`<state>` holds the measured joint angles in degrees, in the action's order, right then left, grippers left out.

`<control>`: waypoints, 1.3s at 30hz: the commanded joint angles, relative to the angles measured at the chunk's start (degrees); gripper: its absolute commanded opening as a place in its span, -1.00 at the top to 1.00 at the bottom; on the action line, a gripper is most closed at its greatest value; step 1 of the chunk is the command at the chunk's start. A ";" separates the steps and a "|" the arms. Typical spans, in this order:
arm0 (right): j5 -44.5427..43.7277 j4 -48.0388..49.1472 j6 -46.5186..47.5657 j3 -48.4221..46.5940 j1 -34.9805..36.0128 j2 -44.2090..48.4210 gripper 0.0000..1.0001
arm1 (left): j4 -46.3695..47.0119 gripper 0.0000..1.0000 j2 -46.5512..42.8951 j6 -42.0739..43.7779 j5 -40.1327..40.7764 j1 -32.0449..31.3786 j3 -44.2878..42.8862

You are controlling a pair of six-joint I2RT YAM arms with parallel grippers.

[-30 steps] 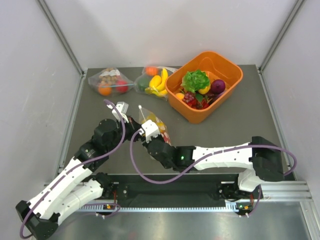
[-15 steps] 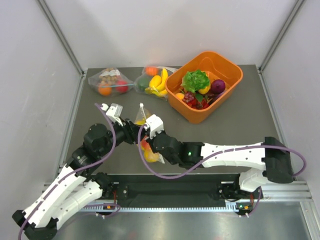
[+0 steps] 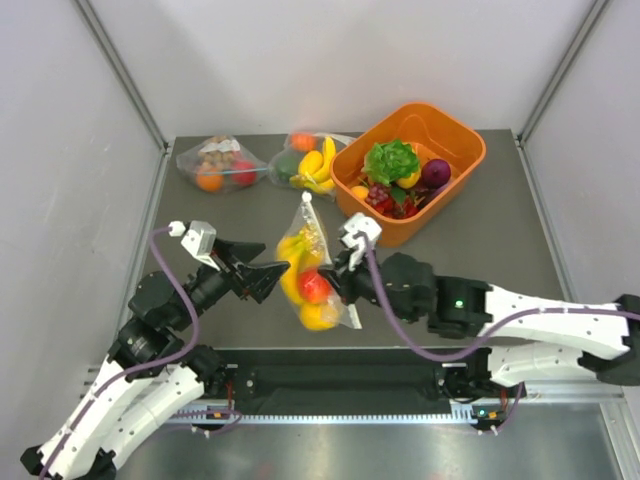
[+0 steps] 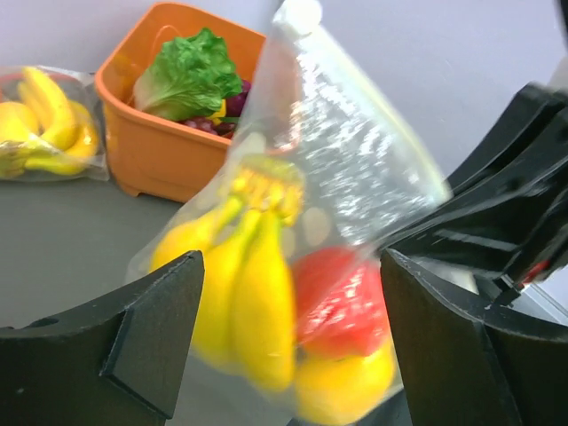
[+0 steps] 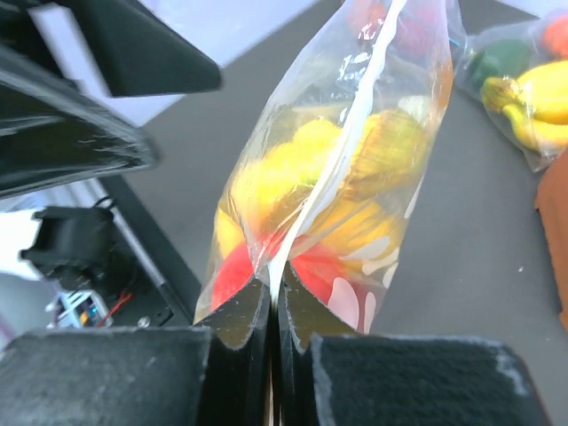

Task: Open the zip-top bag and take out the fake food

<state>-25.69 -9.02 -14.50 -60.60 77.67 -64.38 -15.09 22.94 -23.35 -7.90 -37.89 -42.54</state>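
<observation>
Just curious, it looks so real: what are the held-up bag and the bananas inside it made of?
The bag looks like thin, clear soft plastic: it crinkles and glints. The bananas seem to be moulded plastic, glossy and evenly yellow, so likely toys.

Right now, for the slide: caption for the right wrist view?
Right gripper shut on the edge of the zip-top bag, fake food inside, grey table behind.
</observation>
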 commanded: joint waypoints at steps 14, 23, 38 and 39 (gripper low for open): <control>32.61 -11.11 5.62 11.20 -7.71 27.28 1.00 | 37.85 -0.68 11.33 -3.88 -26.80 -0.17 9.50; 42.11 -6.90 5.98 13.40 -8.76 27.03 1.00 | 39.96 -0.66 16.52 -3.45 -32.88 -0.17 8.53; 35.11 -5.40 5.01 14.02 -17.11 24.57 0.11 | 31.71 1.00 16.61 -2.13 -36.14 -0.17 8.62; 34.58 -5.49 5.01 14.02 -17.55 24.65 -0.06 | 29.35 1.00 16.61 -1.18 -35.00 -0.17 7.66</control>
<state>14.55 -19.38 -9.52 -46.48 62.28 -40.82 18.22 40.51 -26.65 -43.20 -37.76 -33.06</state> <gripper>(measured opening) 0.461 0.012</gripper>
